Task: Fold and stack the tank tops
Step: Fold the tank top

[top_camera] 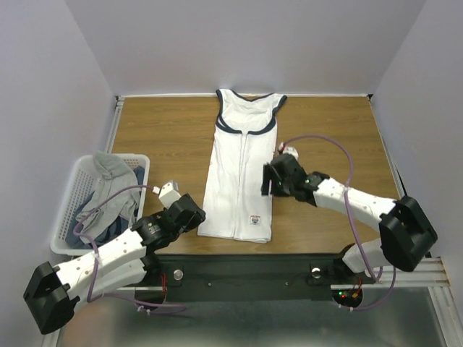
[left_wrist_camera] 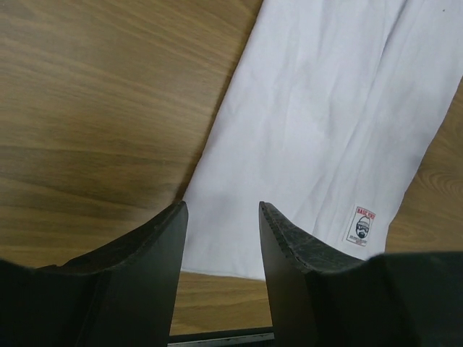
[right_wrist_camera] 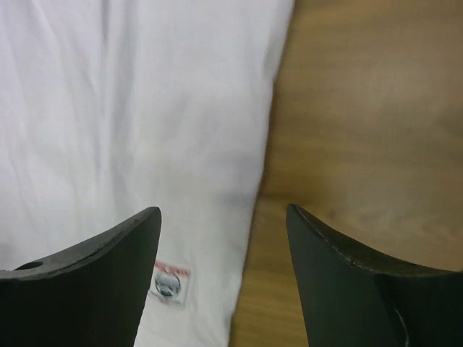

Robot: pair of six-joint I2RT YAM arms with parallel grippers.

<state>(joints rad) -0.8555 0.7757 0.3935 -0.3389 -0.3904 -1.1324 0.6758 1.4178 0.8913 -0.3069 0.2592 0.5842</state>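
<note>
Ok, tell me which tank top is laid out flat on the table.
The white tank top with navy-edged neck and armholes, lying flat on the table. The grey tops sit crumpled in the basket at the left.

Both arms lay low and angled inward, jaws apart and holding nothing.

The left arm ran from its base at the near-left corner forward and to the right, with the left gripper pointing toward the middle. In its wrist view the dark left fingers stood apart with a clear gap between them. The right arm bent from its base at the near right and extended leftward, the right gripper facing left. The right fingers were spread wider, with nothing gripped between them.
</note>
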